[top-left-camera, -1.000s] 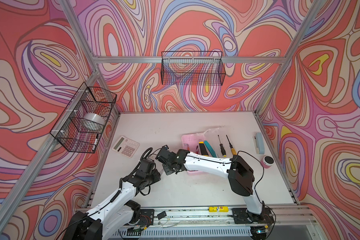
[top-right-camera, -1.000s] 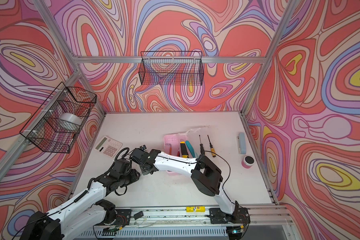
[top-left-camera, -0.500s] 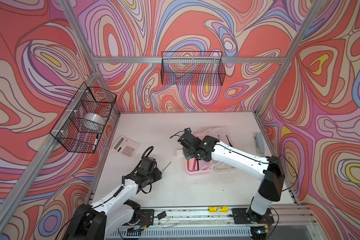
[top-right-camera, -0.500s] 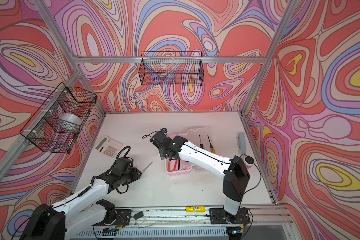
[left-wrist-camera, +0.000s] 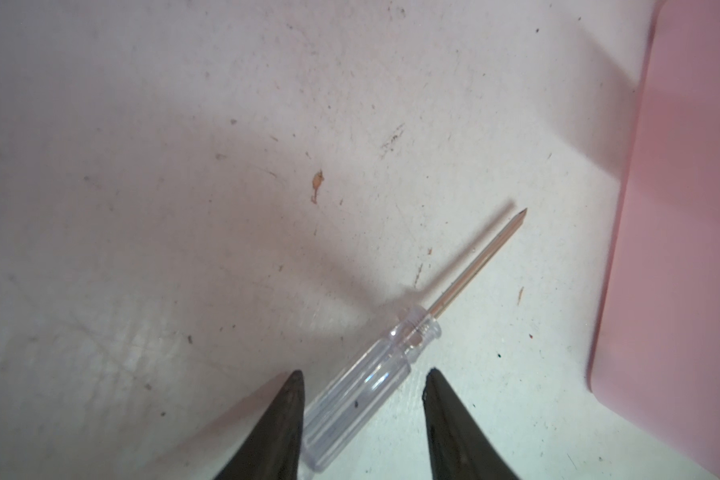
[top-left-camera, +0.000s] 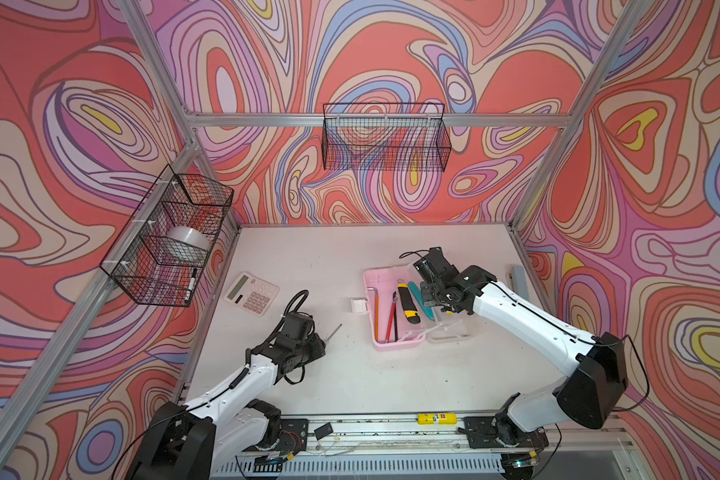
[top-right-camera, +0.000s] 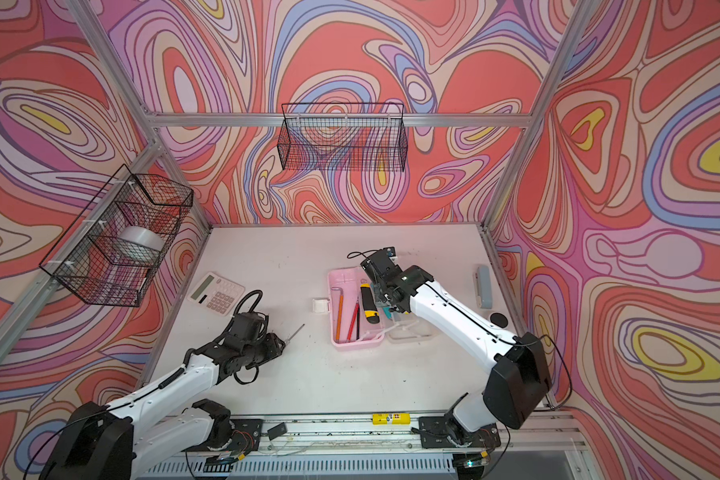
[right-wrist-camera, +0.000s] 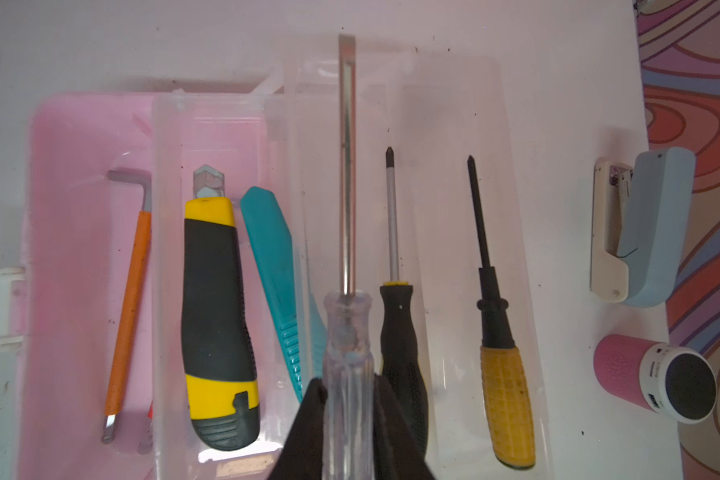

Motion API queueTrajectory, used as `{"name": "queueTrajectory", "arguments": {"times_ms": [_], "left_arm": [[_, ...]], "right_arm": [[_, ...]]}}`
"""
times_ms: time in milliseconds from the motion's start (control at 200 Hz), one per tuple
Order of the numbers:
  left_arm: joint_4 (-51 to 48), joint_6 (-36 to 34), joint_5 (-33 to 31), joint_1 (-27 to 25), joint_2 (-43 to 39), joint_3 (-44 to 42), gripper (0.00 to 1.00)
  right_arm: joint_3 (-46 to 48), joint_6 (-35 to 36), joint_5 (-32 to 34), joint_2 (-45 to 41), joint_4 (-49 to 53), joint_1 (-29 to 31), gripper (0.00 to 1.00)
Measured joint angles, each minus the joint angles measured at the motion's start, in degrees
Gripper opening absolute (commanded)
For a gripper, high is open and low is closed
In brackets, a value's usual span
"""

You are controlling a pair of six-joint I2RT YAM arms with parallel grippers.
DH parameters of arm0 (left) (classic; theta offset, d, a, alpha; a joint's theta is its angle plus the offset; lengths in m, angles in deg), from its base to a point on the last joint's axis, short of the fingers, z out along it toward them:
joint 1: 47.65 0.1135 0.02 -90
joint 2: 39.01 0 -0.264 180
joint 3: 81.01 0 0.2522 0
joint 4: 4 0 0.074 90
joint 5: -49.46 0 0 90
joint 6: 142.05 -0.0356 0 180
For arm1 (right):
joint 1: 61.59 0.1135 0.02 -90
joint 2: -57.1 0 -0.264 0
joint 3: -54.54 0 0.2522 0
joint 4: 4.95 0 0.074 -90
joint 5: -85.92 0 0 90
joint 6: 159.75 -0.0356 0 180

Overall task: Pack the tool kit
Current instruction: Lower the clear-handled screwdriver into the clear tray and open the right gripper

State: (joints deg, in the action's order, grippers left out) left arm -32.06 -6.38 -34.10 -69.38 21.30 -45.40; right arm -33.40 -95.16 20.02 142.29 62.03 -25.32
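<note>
The tool kit (top-left-camera: 385, 276) is an open pink box near the table's middle in both top views (top-right-camera: 341, 278), its clear lid (top-left-camera: 454, 332) folded out to the right. Inside lie a yellow-black knife (right-wrist-camera: 217, 316), a teal knife (right-wrist-camera: 273, 253) and an orange-handled tool (right-wrist-camera: 129, 299). Two screwdrivers (right-wrist-camera: 398, 332) (right-wrist-camera: 506, 399) rest on the lid. My right gripper (right-wrist-camera: 346, 386) hovers over the kit, shut on a clear-handled flat screwdriver (right-wrist-camera: 346, 166). My left gripper (left-wrist-camera: 364, 376) is open, low over the table. A small clear screwdriver (left-wrist-camera: 395, 353) lies between its fingers, touching one.
A white calculator (top-left-camera: 251, 293) lies at the left. A grey-blue stapler (right-wrist-camera: 641, 228) and a pink speaker (right-wrist-camera: 649, 376) sit by the right wall. Wire baskets hang on the back wall (top-left-camera: 385, 141) and the left wall (top-left-camera: 167, 237).
My right arm has swung from beside the left gripper back to the right, over the kit's lid side. The left gripper has stayed over the small screwdriver, its jaws slightly narrower.
</note>
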Motion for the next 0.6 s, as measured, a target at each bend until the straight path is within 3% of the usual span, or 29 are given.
{"name": "queueTrajectory", "arguments": {"times_ms": [466, 601], "left_arm": [[-1.0, 0.2, 0.0, 0.0, -2.2, 0.2, 0.47], [-1.2, 0.2, 0.0, 0.0, -2.2, 0.2, 0.47]], "right_arm": [[5.0, 0.7, -2.6, 0.0, -3.5, -1.6, 0.15], [5.2, 0.7, -3.2, 0.0, -4.0, -1.6, 0.23]]}}
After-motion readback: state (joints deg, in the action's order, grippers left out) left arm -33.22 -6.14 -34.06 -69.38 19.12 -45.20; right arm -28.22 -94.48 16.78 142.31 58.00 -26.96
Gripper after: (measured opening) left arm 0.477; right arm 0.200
